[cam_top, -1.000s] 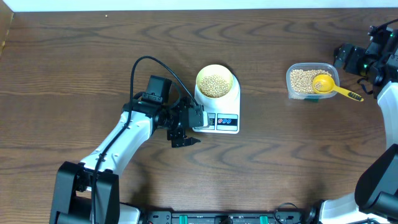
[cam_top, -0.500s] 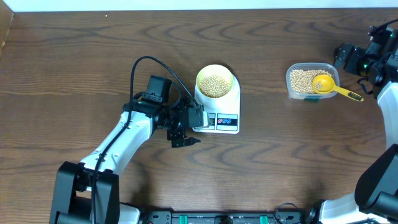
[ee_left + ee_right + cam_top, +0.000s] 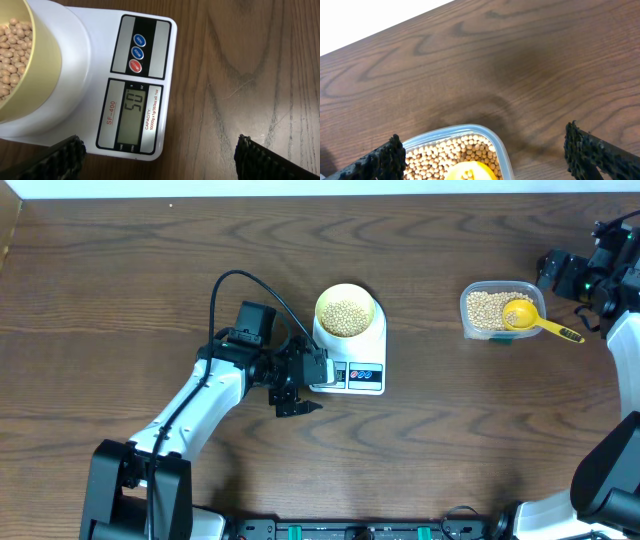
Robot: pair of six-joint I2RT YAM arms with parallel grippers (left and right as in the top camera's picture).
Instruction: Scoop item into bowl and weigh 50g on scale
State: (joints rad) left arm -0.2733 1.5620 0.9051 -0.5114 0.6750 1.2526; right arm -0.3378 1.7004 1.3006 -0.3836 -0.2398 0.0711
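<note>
Both pincers stand clear overhead: the left pincer point(image 3: 296, 402) is just left of the scale point(image 3: 372, 345), which carries the bowl point(image 3: 320, 308) of beans point(image 3: 346, 318). The right pincer point(image 3: 550, 272) seems just right of the tub point(image 3: 467, 320).

Left wrist: released, empty. The display point(image 3: 134, 116) ahead reads 50, so I'd add nothing and keep off the scale.

Right wrist: released, empty, above the tub's beans.

The scale point(image 3: 125, 85) display reads 50; labels read "SF-400", "CAPACITY: 10000g".
</note>
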